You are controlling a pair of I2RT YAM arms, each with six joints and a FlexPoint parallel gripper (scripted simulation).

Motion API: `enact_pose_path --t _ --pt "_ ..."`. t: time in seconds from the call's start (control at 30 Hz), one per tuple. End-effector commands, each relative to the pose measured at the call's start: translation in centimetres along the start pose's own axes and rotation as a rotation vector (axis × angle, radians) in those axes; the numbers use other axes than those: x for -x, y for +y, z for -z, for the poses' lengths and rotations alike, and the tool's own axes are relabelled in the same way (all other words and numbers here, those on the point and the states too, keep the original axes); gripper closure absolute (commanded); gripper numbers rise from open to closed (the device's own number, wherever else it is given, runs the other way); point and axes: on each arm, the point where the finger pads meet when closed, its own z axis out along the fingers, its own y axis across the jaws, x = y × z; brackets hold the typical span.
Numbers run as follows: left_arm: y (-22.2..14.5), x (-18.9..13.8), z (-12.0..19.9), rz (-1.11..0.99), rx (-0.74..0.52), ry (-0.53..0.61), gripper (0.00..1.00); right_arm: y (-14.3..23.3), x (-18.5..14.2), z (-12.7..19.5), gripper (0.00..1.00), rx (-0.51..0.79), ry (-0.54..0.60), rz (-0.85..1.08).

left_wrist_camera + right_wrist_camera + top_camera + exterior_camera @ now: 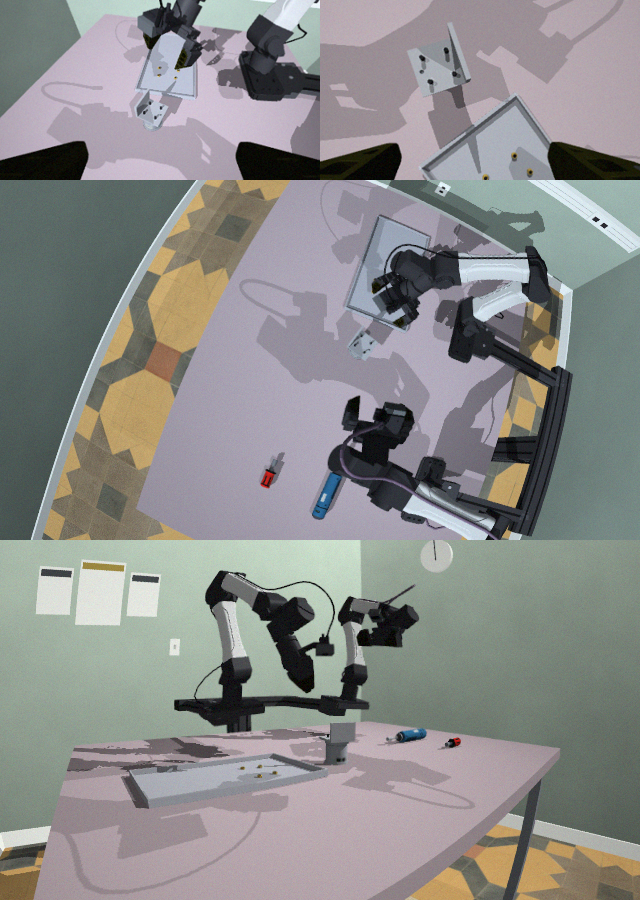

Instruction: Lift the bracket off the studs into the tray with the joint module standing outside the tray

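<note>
Center of the top frame, the pale, flat-faced L-shaped bracket (362,346) (343,732) (157,111) (436,74) is sitting on the squat round joint module (336,753) (152,127), dark studs poking through. It's just outside the shallow grey tray (363,261) (235,792) (166,95) (468,132), near its rim. Right end effector (390,302) (307,686) (166,54) (474,154) is wide open above the tray; left end effector (372,412) (380,638) (162,154), lower in that frame, is open too, with worktop (225,405) (300,840) (96,48) (581,100) between it and the bracket.
</note>
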Motion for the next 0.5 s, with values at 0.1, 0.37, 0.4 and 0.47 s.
enact_pose_path --t 0.1,0.37,0.4,0.47 --pt "0.6 1.2 1.0 -0.057 -0.003 0.0 0.0 2.3 2.9 -1.2 0.0 0.183 -0.006 0.211" --pt "0.6 1.4 1.1 -0.063 0.003 -0.003 0.0 2.8 3.0 -2.4 0.0 0.234 0.083 0.228" --pt "0.6 1.4 1.1 -0.063 0.003 -0.003 0.0 2.8 3.0 -2.4 0.0 0.234 0.083 0.228" --pt "0.6 1.4 1.1 -0.063 0.003 -0.003 0.0 2.7 2.7 -2.6 0.11 0.238 0.137 0.206"
